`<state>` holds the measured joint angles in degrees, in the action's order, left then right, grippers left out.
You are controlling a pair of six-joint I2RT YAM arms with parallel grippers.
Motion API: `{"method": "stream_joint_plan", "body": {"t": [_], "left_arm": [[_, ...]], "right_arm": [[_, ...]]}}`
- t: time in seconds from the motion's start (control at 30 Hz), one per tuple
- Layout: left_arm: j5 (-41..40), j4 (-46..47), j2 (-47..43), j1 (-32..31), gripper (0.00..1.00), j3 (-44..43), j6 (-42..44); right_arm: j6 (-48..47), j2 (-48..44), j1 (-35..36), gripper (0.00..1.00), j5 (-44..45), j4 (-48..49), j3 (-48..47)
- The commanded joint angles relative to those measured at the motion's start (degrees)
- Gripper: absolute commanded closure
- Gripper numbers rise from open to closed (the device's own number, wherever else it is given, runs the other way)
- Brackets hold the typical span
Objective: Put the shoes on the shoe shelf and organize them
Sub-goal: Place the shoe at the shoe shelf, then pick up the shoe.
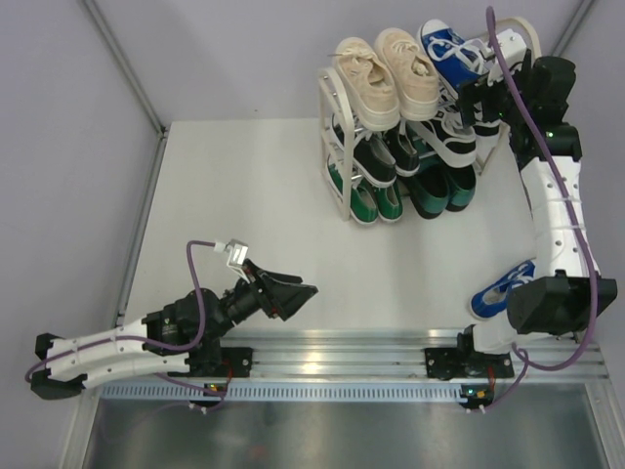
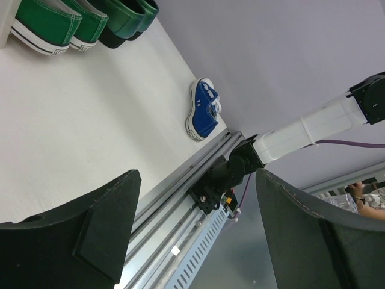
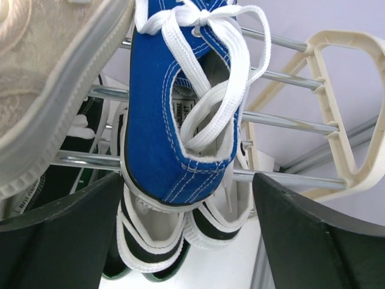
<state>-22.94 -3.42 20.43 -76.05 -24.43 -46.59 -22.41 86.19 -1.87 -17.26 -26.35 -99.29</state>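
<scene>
The right hand (image 3: pixel 186 180) is wide open and grips nothing. The blue sneaker (image 3: pixel 156 114) lies on the top rods of the shoe shelf (image 3: pixel 337 78), its heel between the fingers. The other blue sneaker (image 1: pixel 498 290) lies on the bench (image 1: pixel 244 195). The left hand (image 2: pixel 197 176) is open and empty.
</scene>
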Motion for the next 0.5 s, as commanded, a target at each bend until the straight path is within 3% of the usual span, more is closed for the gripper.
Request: {"method": "stream_joint_plan", "body": {"t": [0.0,0.1,0.37,0.47], "left_arm": [[0.4,3.0,0.1,0.0,0.18,-0.4,0.1],[0.7,2.8,-0.1,-0.1,0.17,-0.6,0.4],[-2.4,2.4,-0.5,0.0,0.15,-0.4,0.6],[-5.0,1.7,-0.7,0.0,0.07,-0.1,-0.4]], "right_arm": [[-2.9,-2.7,0.2,0.09,0.7,3.2,0.6],[-2.4,-5.1,0.1,0.01,-0.9,2.3,1.3],[4.6,-15.5,-5.1,0.01,-6.7,-4.1,3.8],[8.3,-20.6,-11.1,0.01,-6.1,-9.0,9.5]]}}
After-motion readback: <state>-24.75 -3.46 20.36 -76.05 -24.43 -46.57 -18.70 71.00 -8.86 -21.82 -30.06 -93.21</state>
